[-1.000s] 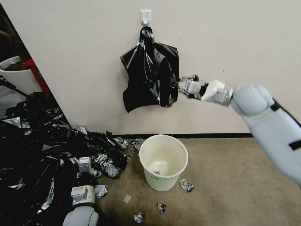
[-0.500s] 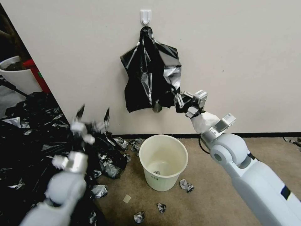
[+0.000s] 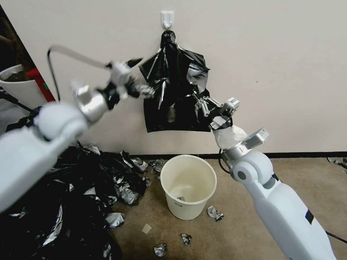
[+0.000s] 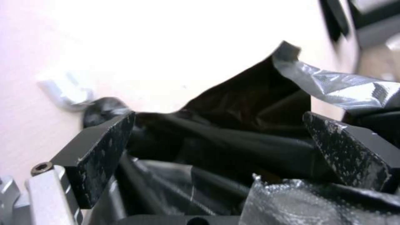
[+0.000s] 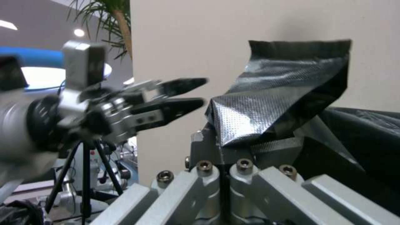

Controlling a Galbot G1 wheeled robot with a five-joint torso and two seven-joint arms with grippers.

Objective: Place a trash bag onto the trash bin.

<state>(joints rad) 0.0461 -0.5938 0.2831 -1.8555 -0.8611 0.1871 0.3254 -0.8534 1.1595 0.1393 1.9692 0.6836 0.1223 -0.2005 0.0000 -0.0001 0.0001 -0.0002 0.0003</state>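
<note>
Landmark: the white wall hook [image 3: 167, 18], from which the sheaf of black bags [image 3: 170, 108] hangs by its knotted top.

Far below and left of the hook, loose black sheeting [image 3: 54, 195] is heaped on the carpet. My left gripper [image 3: 139, 77] is raised below and left of the hook, at the sheaf's upper left edge; my left wrist view shows the fingers [image 4: 98, 153] spread wide apart with black plastic between them, nothing clamped.

Straight below the hook, past the sheaf's bottom edge, the trash bin [image 3: 188, 186] stands upright on the carpet, no bag on its rim.

Below and right of the hook, my right gripper [image 3: 203, 104] is clamped on the trash bag [image 3: 198, 74], one thin silvery-black layer pinched at the sheaf's right edge and lifted off it. The bag's knotted top is on the hook.
</note>
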